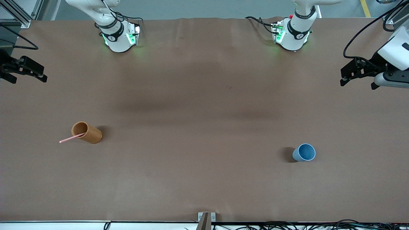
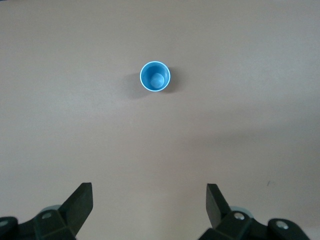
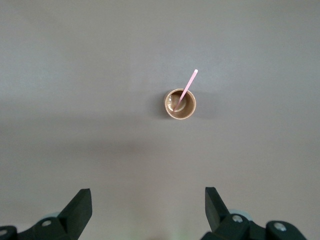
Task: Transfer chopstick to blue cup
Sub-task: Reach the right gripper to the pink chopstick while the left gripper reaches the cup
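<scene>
So the chopstick is sitting in the orange-brown cup toward the right arm's end of the table, leaning on the rim with its free end poking out well past it. The blue cup is standing empty, well apart, toward the left arm's end and a bit nearer the front camera. Basically nothing of the transfer is done yet, going by how things are lying: the stick needs pulling out, carrying across the table and dropping into the blue one. My guess is the right arm is going to do the pulling, since it's the one on that side.

Both arms are waiting up high at the table's edges. The right gripper is hanging over its end of the table with fingers spread wide and nothing between them; the left gripper is doing the same at its end, also spread and empty.

View differences: the front view is giving the whole layout and how far apart the cups are. The right wrist view is looking straight down into the orange-brown cup, showing the chopstick's lower end resting inside on the bottom. The left wrist view is looking down into the blue cup and showing it's empty, which the front view only half shows.
</scene>
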Robot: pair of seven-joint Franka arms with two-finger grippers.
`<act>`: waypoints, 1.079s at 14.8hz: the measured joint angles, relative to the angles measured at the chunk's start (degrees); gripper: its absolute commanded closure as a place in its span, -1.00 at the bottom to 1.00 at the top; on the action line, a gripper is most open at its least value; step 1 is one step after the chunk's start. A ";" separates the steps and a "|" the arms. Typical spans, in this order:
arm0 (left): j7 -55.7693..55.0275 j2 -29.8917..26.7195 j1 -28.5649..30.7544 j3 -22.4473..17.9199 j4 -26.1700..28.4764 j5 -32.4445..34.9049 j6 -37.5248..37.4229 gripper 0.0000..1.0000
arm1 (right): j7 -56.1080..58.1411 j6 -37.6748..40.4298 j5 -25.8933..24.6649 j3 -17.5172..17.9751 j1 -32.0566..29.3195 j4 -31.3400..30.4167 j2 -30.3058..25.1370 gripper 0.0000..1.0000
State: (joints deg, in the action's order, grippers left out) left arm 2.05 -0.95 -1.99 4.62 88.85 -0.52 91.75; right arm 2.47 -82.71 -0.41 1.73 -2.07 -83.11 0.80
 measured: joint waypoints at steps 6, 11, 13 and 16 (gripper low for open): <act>0.00 0.00 -0.01 0.00 -0.03 0.00 -0.01 -1.00 | 0.00 -0.11 0.05 0.00 0.00 0.00 0.00 -1.00; 0.15 3.12 0.13 -2.64 0.02 -3.68 1.11 -1.00 | 0.00 -1.07 0.08 -0.02 -0.05 -0.12 0.01 -0.99; 1.30 7.32 0.52 -4.30 0.24 -4.58 5.64 -1.00 | -0.04 -2.09 0.08 -0.07 -0.54 -0.48 0.30 -0.95; 1.45 16.42 0.64 -4.64 0.53 -4.58 15.41 -1.00 | -0.07 -4.93 0.12 -0.15 -2.37 -1.46 3.80 -0.90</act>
State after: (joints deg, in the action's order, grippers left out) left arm 3.50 15.47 -1.35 -0.02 89.39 -5.11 107.17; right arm 2.40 -87.64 -0.28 1.58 -4.44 -84.57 4.60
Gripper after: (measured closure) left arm 0.000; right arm 0.031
